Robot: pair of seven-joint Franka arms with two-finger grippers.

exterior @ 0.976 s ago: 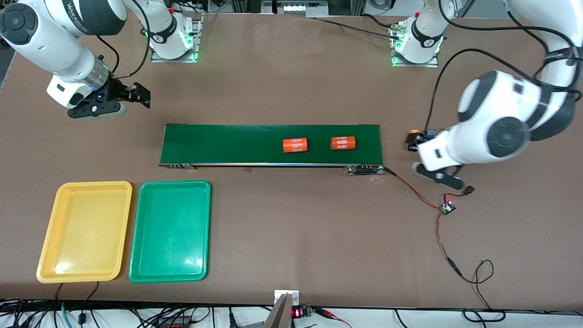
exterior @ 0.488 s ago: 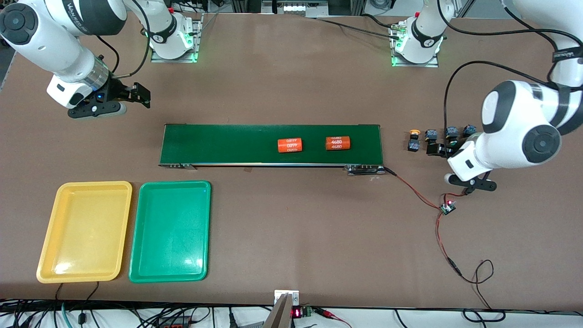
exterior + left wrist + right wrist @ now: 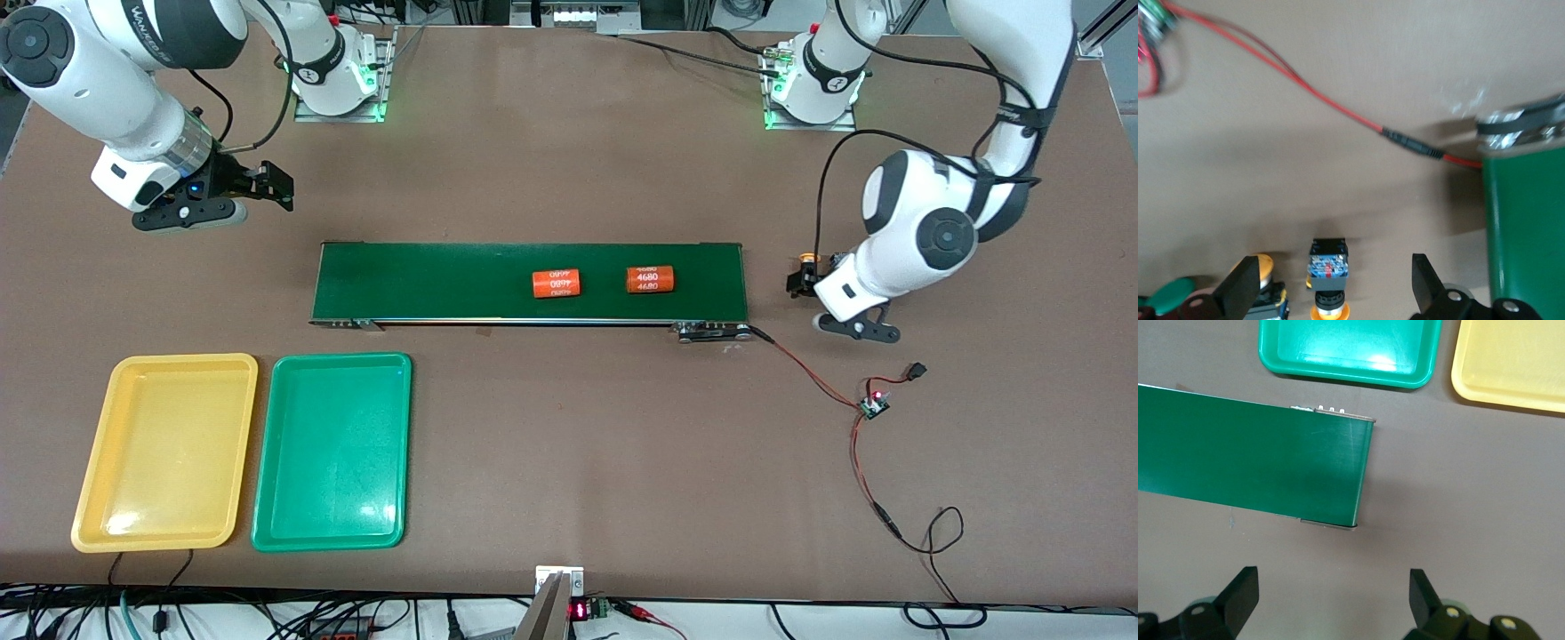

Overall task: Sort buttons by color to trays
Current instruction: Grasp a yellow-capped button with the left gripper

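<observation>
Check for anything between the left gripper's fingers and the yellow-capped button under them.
Nothing visible blocks it. The left gripper hangs open over the yellow-capped button, which lies in the gap between its fingers. Another yellow-capped button sits right beside one finger.

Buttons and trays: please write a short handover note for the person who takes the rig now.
Left claw: open, over the buttons past the belt at the left arm's end, around a yellow-capped one, not gripping.
Right claw: open, holds nothing, waiting over bare table near the belt's right-arm end.
Yellow tray and green tray: both hold nothing.
Two orange cylinders lie on the belt.
Done: nothing sorted. Left: all buttons.
</observation>
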